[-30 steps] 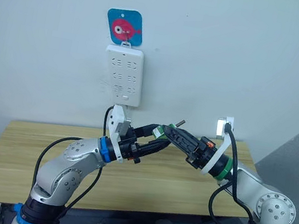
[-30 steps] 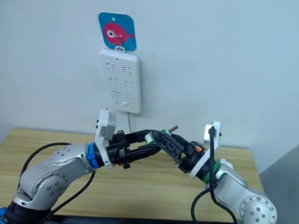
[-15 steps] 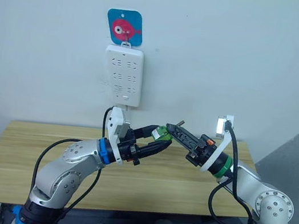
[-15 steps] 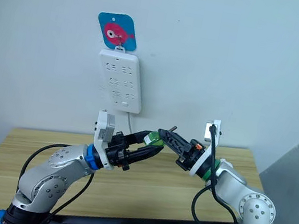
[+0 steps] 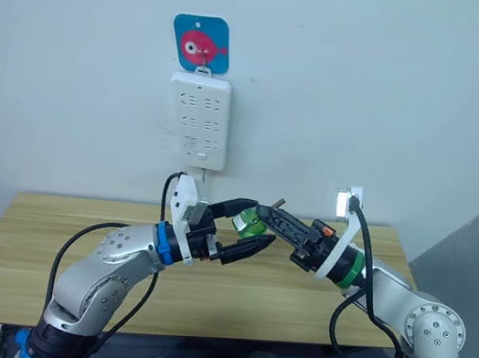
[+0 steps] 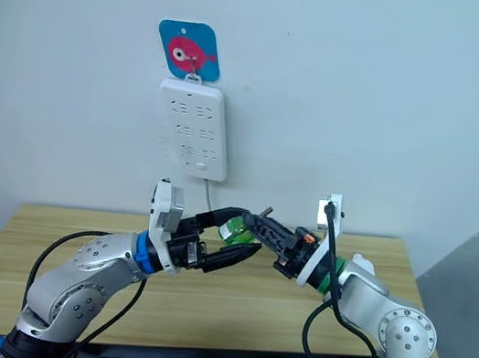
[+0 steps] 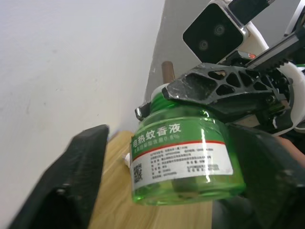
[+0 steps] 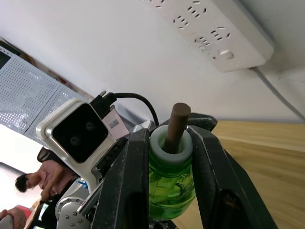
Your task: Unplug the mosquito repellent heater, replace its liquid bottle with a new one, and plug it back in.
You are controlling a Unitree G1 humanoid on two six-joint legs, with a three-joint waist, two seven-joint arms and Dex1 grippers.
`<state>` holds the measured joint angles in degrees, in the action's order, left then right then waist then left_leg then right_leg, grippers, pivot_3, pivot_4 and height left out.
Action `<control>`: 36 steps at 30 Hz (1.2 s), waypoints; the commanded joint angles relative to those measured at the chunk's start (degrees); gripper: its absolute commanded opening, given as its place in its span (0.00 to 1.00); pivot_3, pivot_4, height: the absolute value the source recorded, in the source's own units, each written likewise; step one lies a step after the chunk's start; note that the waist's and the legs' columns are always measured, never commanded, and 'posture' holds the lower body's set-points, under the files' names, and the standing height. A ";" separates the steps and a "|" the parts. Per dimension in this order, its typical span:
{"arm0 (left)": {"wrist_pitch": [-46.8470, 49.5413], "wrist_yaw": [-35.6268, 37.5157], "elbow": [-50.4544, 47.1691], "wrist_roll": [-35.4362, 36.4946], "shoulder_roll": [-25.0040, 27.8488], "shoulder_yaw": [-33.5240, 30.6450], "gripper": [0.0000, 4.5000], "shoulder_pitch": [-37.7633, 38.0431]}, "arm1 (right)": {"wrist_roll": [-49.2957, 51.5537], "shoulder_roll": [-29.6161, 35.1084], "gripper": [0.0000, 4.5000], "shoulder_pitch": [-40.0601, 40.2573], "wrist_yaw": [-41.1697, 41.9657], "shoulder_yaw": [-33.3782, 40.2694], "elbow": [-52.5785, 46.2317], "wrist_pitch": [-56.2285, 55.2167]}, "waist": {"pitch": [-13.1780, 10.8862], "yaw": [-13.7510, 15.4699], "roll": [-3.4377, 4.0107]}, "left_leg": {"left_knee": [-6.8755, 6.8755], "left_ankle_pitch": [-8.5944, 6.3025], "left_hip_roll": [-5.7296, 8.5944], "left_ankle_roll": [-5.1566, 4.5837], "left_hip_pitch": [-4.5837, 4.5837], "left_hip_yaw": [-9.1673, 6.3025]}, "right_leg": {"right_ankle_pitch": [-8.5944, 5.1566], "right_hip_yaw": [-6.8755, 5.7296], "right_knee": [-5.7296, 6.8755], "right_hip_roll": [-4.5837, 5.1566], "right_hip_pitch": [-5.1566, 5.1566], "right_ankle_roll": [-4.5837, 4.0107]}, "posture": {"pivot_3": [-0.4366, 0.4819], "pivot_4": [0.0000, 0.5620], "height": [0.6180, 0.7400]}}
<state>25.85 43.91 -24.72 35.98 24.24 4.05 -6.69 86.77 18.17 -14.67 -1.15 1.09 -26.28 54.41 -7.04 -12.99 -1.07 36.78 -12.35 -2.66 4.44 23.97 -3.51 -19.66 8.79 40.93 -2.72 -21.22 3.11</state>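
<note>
Item: green liquid bottle (image 7: 186,160), wick up, held in mid-air above the wooden table (image 5: 43,237) near its back edge, below the wall power strip (image 5: 198,121).

Right gripper (image 8: 167,157): fingers pinch its neck.

Left gripper (image 5: 251,229): fingers spread around the body.

We judge a handover mid bottle-swap; now, we open left. Heater partly hidden behind the right arm.

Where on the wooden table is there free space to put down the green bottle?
The table shows bare wood along its left part and along the back edge near the wall. The middle is crowded: the left claw and right claw meet there around the green bottle, above the tabletop.
</note>
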 commanded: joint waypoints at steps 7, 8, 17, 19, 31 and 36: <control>-1.73 7.84 -1.24 -2.36 11.77 -4.00 1.00 6.47 | -14.37 5.86 0.18 0.58 4.65 0.53 -2.33 -5.81 | 0.00 0.22 0.00 | -0.07 0.00 -0.02 0.00 0.01 0.02 | 0.00 0.01 0.00 0.00 -0.09 -0.01 | 0.29 0.10 1.00; -1.12 8.70 -1.72 -2.93 13.75 -3.70 1.00 6.89 | -24.87 8.27 0.18 0.84 6.47 -3.00 -0.27 -10.64 | 0.00 0.37 0.00 | -0.08 0.00 -0.03 0.00 0.01 0.03 | 0.00 0.01 -0.02 0.00 -0.08 -0.01 | 0.30 0.10 1.00; 1.70 10.47 -5.97 -4.36 18.82 -0.51 1.00 4.91 | -68.10 4.27 0.18 -1.48 12.99 -15.48 31.36 -44.42 | 0.01 0.65 -0.04 | -0.10 0.00 -0.01 0.01 -0.03 0.20 | 0.00 0.10 -0.06 0.05 -0.11 -0.01 | 0.33 0.12 1.00; 2.79 9.29 -7.13 -4.25 18.43 -0.34 1.00 4.41 | -72.51 1.41 0.18 -3.15 13.52 -15.74 41.06 -50.62 | -0.01 0.60 -0.02 | -0.15 0.00 -0.02 0.01 -0.05 0.19 | 0.00 0.08 -0.06 0.05 -0.11 -0.01 | 0.33 0.13 1.00; 3.54 2.91 -11.76 -7.02 17.26 -1.11 1.00 5.08 | -82.65 -7.90 0.18 -16.36 12.68 -9.89 81.55 -70.12 | -0.18 2.06 0.02 | -0.17 0.00 0.00 0.01 -0.17 0.08 | 0.15 0.02 -0.02 0.04 0.04 -0.26 | 0.42 0.16 1.00; 4.53 1.87 -13.65 -7.16 18.34 -1.99 1.00 7.75 | -83.61 -9.02 0.18 -17.44 12.84 -7.70 86.80 -72.77 | -0.19 2.47 0.03 | -0.18 0.00 0.01 0.01 -0.18 0.03 | 0.16 -0.01 -0.02 0.05 0.07 -0.28 | 0.43 0.16 1.00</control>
<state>30.44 46.60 -36.07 28.87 42.12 3.97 0.99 3.39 9.20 -31.04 11.41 -7.98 59.88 -16.86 -7.23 -10.52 -1.04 36.61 -12.35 -2.65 4.45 23.79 -3.49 -19.50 8.77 40.93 -2.68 -21.14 2.83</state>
